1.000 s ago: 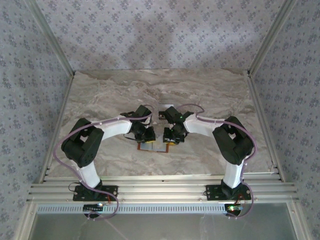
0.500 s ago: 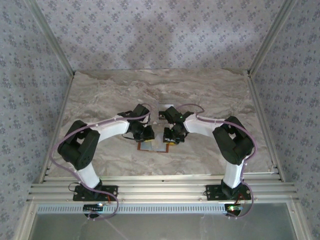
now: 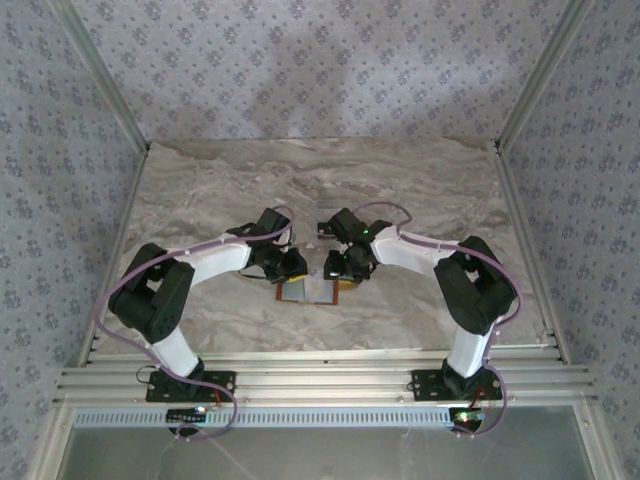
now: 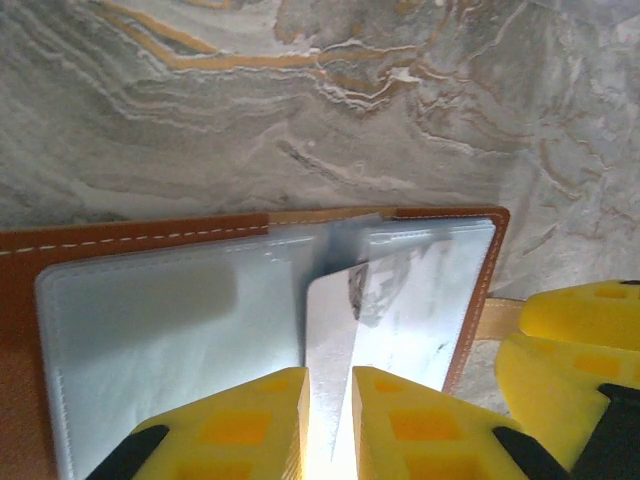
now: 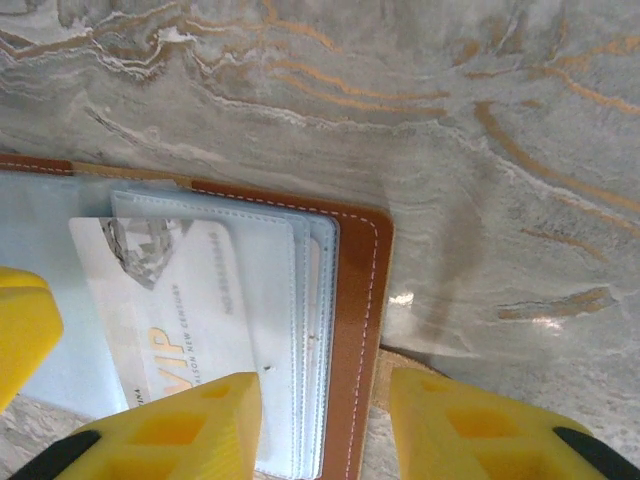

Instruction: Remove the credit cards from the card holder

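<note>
- Top view: the card holder is laid open on the marbled bench. It is flanked by the left pincer and the right pincer.
- Left wrist view: the left pincer is partly open around the near edge of a whitish card, whose far end is tucked in the holder's clear sleeve.
- Right wrist view: the right pincer is held spread over the holder's brown right edge, with nothing gripped. "VIP" is printed on the card.
</note>
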Robot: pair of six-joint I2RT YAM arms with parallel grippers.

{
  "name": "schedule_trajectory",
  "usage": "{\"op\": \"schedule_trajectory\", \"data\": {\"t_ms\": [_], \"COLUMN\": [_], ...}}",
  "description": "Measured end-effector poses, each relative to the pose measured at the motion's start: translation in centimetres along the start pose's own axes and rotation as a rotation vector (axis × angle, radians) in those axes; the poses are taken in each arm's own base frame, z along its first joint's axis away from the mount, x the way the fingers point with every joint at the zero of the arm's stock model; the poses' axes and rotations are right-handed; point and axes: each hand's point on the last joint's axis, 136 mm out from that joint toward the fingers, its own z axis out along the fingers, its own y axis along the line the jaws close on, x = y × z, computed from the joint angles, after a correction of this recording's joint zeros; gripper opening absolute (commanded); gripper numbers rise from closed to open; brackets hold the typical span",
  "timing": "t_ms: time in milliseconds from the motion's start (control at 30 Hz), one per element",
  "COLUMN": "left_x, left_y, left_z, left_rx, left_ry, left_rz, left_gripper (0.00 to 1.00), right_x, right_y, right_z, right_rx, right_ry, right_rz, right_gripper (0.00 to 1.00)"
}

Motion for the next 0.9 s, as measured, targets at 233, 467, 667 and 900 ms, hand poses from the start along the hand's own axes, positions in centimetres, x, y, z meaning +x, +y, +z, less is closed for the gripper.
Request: {"op": "schedule_trajectory", "data": {"t_ms": [233,467,667,900], "left_x": [-0.1,-0.2,0.0,0.2], "left_y": [-0.5,-0.5,-0.2,0.3], "left_z": [0.0,0.2,1.0,1.4], "left_rx": [0.024,0.033,0.038,0.031], "left_ry": [-0.002,-0.003,0.012,0.018], "left_rz": [-0.001,-0.005,-0.014,-0.020], "left_gripper": [0.22,0.23,0.25,0.26], "right_x": [0.2,0.3,0.3,0.3], "right_y": [-0.2,-0.5,-0.5,-0.5], "right_z": [1.1,1.9,1.9,1.9], "right_rx": [0.016,0.034,0.037,0.037], "right_ry": [0.022,0.041,0.045,0.045], "right_rz": [-0.001,-0.005,-0.007,-0.008], "right_gripper": [0.42,0.35,0.31,0.30]}}
